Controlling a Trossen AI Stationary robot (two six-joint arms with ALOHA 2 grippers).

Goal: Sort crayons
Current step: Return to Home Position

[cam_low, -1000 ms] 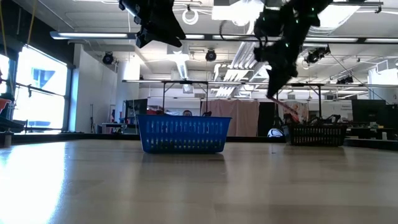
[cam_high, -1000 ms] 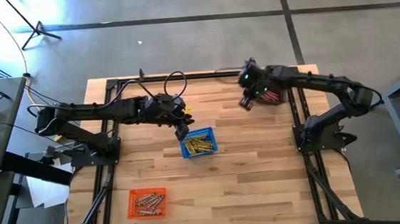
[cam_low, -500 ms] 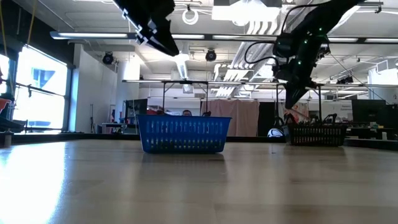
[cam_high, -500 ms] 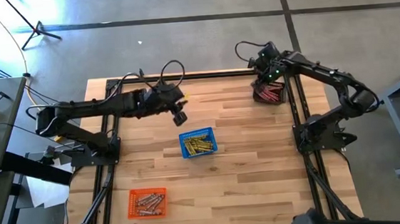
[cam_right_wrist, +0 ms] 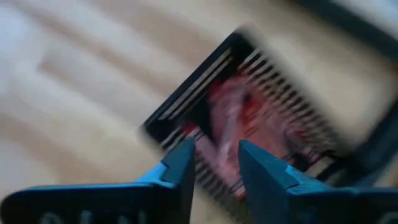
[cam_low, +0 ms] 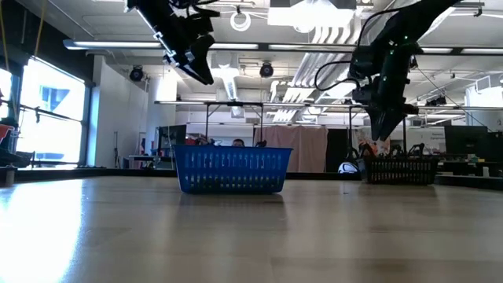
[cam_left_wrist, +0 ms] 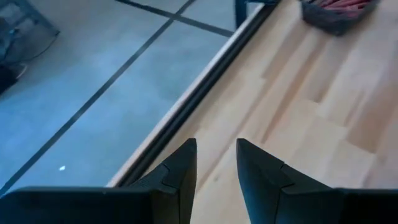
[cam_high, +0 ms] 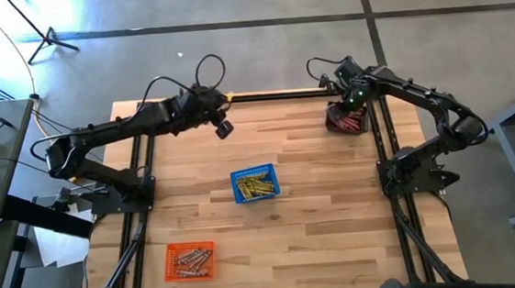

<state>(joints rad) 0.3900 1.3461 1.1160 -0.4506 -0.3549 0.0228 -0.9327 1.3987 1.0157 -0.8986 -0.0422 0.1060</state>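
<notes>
Tan crayons (cam_high: 191, 260) lie in the orange basket (cam_high: 168, 261); left pincer (cam_high: 224, 129) hangs released, empty, near the desk's (cam_high: 336, 211) far edge; yellow crayons (cam_high: 258, 186) lie in the blue basket (cam_high: 236, 190); right pincer (cam_high: 347, 107), released, hovers over the black basket (cam_high: 334, 125), partly hiding its red crayons (cam_high: 352, 122)

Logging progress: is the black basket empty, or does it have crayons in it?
Not empty. Red crayons lie inside the black basket, seen just past the right gripper.

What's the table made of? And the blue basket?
The table looks like wood: pale planks with grain lines, smooth and slightly shiny. The blue basket looks like plastic, or maybe coated wire: thin upright slats with gaps between them, evenly coloured.
</notes>
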